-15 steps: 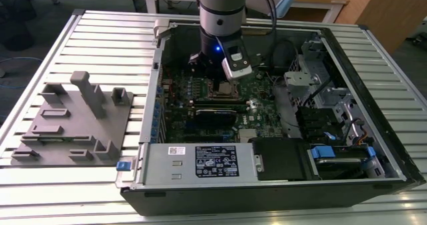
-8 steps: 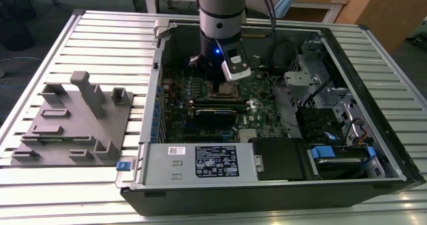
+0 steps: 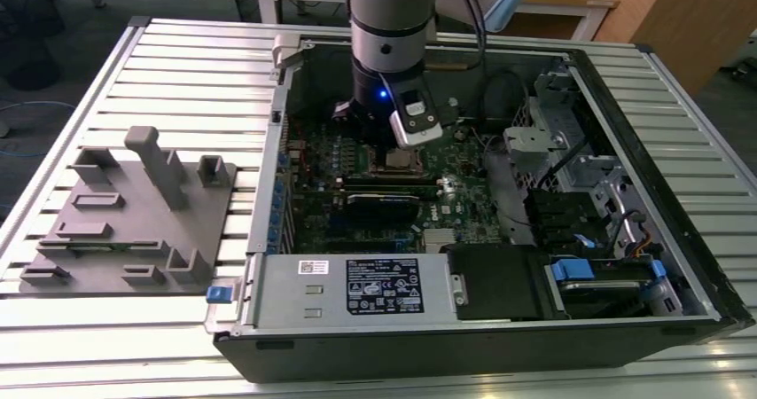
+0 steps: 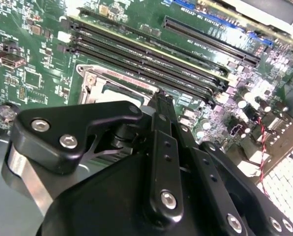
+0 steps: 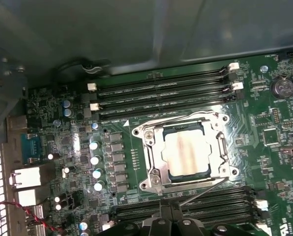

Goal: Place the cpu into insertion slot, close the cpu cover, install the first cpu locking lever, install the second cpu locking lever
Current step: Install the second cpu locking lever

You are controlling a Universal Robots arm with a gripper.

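Observation:
The cpu lies flat in the insertion slot, its pale metal top showing through the window of the cpu cover, which is down over it. The slot's contact field is hidden beneath the chip. One thin wire locking lever stands out at a slant from the socket's corner, its free end close to my gripper. A second lever runs flat along the opposite side of the frame. The black gripper is shut and hovers just beside the socket; in the exterior view it hangs over the motherboard.
Long black memory slots flank the socket on both sides. Capacitors stand nearby. The open computer case walls surround the board, with a power supply at the front. A grey fixture sits on the table at the exterior view's left.

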